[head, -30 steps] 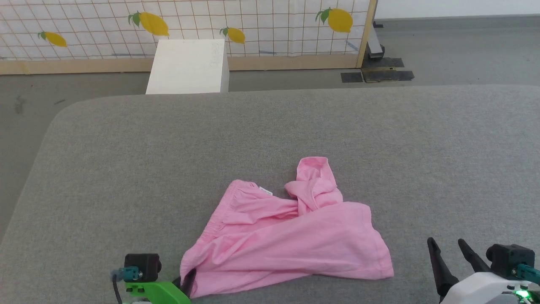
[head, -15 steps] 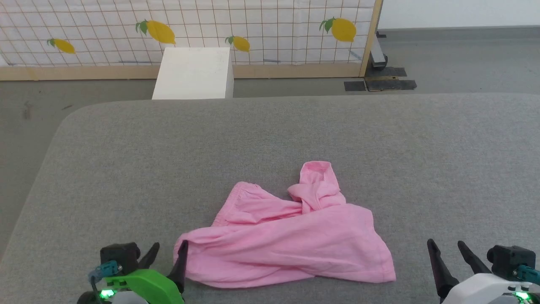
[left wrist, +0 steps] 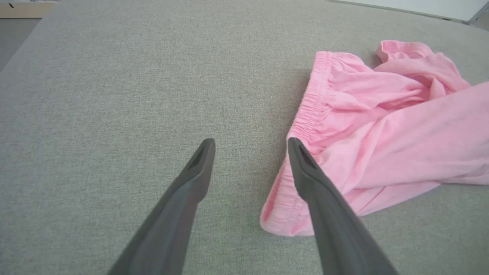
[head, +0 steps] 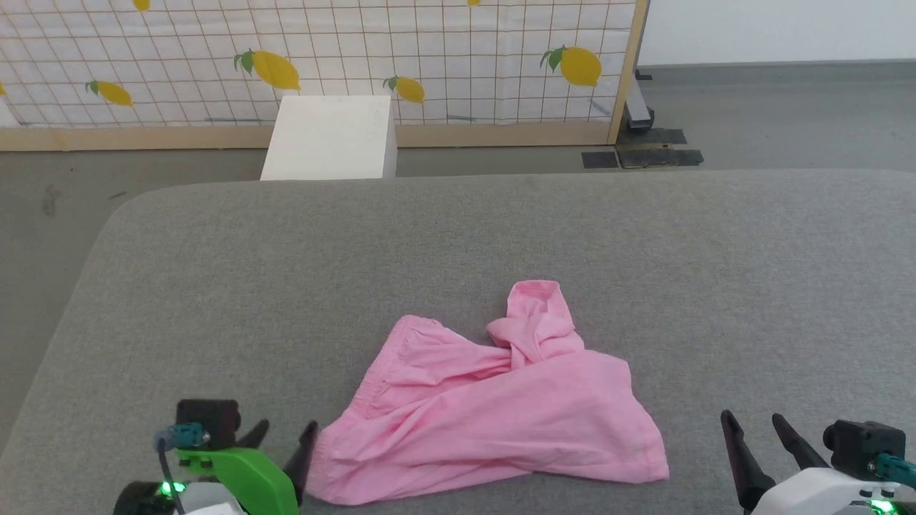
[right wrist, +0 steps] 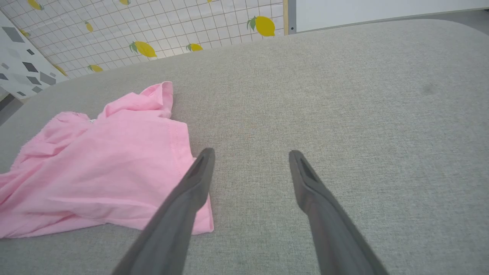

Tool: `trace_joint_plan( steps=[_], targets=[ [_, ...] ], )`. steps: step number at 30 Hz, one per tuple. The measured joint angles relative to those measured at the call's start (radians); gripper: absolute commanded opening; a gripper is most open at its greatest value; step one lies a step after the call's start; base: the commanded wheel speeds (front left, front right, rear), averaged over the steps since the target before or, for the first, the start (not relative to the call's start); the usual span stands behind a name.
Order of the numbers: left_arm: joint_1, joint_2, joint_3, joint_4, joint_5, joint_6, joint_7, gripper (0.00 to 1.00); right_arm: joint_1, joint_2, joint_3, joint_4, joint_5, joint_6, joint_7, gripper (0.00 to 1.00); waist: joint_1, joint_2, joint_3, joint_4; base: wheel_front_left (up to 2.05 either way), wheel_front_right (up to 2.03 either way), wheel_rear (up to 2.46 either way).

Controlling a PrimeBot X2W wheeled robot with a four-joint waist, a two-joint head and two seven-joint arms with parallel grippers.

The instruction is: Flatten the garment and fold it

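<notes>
The pink garment (head: pixel 494 418) lies crumpled on the grey padded surface (head: pixel 458 243), with a bunched, twisted part at its far side and a gathered hem along its left. My left gripper (head: pixel 284 433) stands open at the garment's near-left corner. In the left wrist view the garment (left wrist: pixel 382 130) lies beside that gripper (left wrist: pixel 250 143), whose right finger (left wrist: pixel 324 214) crosses over the cloth's edge with nothing between the jaws. My right gripper (head: pixel 751 422) is open to the right of the cloth. In the right wrist view the garment (right wrist: pixel 99 168) lies left of this gripper (right wrist: pixel 250 154).
Beyond the grey surface's far edge stands a white box (head: pixel 330 139) on the floor, before a lemon-printed grid screen (head: pixel 322 57) with a wooden frame. Bare grey surface stretches to the left, far side and right of the cloth. The surface's rounded left corner is at the far side.
My left gripper has opened and let go of the garment's near-left corner, which dropped flat onto the surface. The head camera tilted slightly, shifting the whole picture downward. The right gripper stayed put.
</notes>
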Motion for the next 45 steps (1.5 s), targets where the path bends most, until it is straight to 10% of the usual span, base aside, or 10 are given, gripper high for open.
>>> trace_joint_plan(
  steps=[11, 12, 13, 35, 45],
  targets=[
    [-0.007, 0.008, -0.080, 0.034, -0.062, -0.080, 0.157, 0.94, 0.006, 0.000, 0.003, 0.004, 0.013, 0.000, 0.000, 1.00, 0.0000, 0.0000, -0.001, -0.015, 0.00, 0.00, 0.00],
    [-0.014, 0.005, -0.082, 0.042, -0.068, -0.092, 0.163, 0.16, 0.006, 0.000, 0.004, 0.004, 0.013, 0.000, 0.000, 1.00, 0.0000, 0.0000, 0.001, -0.016, 0.00, 0.00, 0.00],
    [-0.022, 0.001, -0.083, 0.047, -0.083, -0.106, 0.170, 0.00, 0.006, 0.000, 0.007, 0.005, 0.013, 0.000, 0.000, 1.00, 0.0000, 0.0000, 0.003, -0.017, 0.00, 0.00, 0.00],
    [-0.152, 0.085, 0.030, -0.213, -0.030, -0.051, 0.120, 0.00, 0.007, 0.000, 0.000, 0.013, 0.020, 0.000, 0.001, 1.00, 0.0000, 0.0000, -0.008, -0.027, 0.00, 0.00, 0.00],
    [-0.447, -0.009, 0.030, 0.194, -0.032, -0.137, 0.155, 0.00, -0.039, 0.000, 0.052, 0.027, 0.024, 0.000, 0.001, 1.00, 0.0000, 0.0000, 0.067, -0.068, 0.00, 0.00, 0.00]
  ],
)
